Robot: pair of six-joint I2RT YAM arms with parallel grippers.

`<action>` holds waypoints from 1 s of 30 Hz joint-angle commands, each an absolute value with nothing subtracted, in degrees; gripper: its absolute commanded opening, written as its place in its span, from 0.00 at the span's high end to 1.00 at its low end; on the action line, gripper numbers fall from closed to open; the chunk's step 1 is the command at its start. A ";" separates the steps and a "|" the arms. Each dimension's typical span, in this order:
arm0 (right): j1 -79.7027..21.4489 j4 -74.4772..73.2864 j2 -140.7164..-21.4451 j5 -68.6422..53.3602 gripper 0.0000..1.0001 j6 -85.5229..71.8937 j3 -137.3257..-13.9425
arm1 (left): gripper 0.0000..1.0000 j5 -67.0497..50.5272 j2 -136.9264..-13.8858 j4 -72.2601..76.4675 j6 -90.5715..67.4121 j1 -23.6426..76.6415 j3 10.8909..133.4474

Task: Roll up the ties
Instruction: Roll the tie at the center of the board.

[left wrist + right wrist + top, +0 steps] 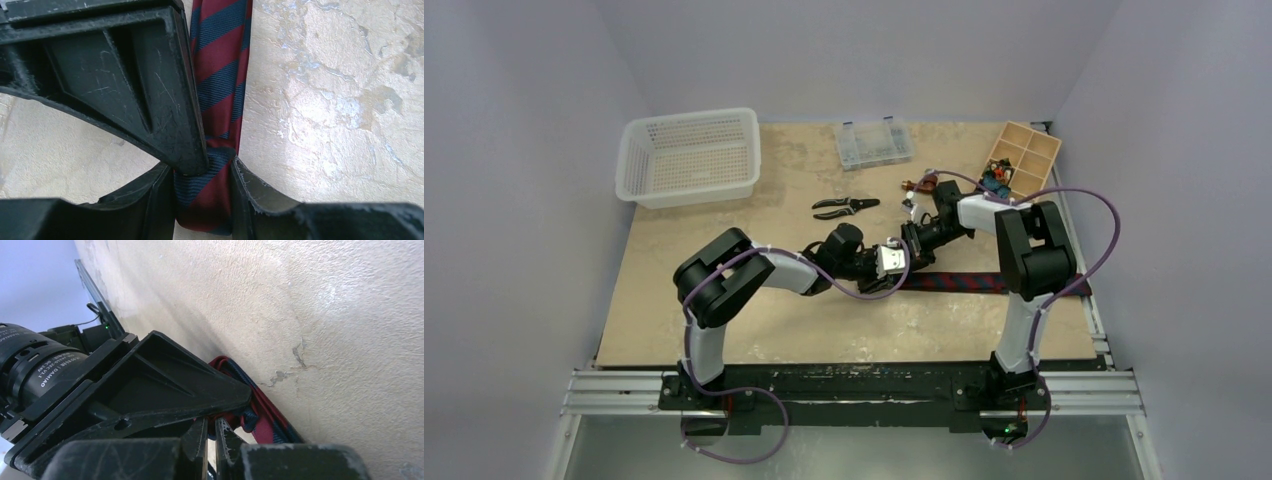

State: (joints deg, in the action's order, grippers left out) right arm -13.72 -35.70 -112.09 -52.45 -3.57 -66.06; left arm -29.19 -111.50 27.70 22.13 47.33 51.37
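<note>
Left hand grasps navy-and-red striped fabric tie's rolled end; right hand nearly clenched beside it. Roll may spring loose if either slips.

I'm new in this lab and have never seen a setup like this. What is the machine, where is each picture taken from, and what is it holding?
These are two robot arms bolted at the near edge of a table, each ending in a two-finger gripper. The wide picture comes from a fixed camera above and behind them. The other two come from cameras on the wrists, so each shows its own fingers up close.

On the table lie a striped tie, pliers, a white basket, a clear parts box and a wooden tray.

The left gripper clamps a folded end of the tie. The right gripper has its fingers almost together beside that fold; whether it pinches cloth I cannot tell.
</note>
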 commanded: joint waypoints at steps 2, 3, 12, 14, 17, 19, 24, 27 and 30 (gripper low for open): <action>-13.27 -36.97 -113.91 -49.09 1.00 1.77 -68.26 | 0.73 -26.79 -114.59 16.16 23.78 47.60 49.92; -12.99 -38.09 -114.42 -48.33 1.00 3.25 -68.14 | 0.69 -27.24 -114.64 16.55 23.48 47.51 49.92; -10.75 -39.63 -117.51 -40.54 1.00 6.31 -67.29 | 0.43 -37.43 -113.92 29.37 19.41 44.97 47.86; -10.66 -39.29 -117.38 -39.17 1.00 6.41 -67.13 | 0.41 -39.30 -114.65 30.87 18.57 44.95 48.91; -10.57 -39.35 -117.55 -38.17 1.00 7.26 -67.29 | 0.40 -40.94 -116.48 32.51 16.58 45.00 50.96; -10.61 -38.94 -116.88 -37.48 1.00 7.70 -67.01 | 0.39 -41.58 -117.38 32.99 15.54 44.98 52.15; -10.63 -37.65 -114.87 -36.52 1.00 8.31 -65.78 | 0.43 -42.31 -119.07 33.20 12.49 45.38 54.48; -10.71 -37.33 -114.28 -36.63 1.00 8.93 -65.61 | 0.51 -41.28 -119.24 32.22 11.34 45.45 54.74; -10.71 -36.74 -113.58 -36.71 1.00 9.30 -65.53 | 0.59 -39.88 -118.46 31.09 10.48 45.29 53.05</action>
State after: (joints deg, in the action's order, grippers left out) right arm -10.59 -40.27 -114.59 -46.57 5.04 -66.89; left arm -40.29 -117.36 35.09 13.41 44.82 54.28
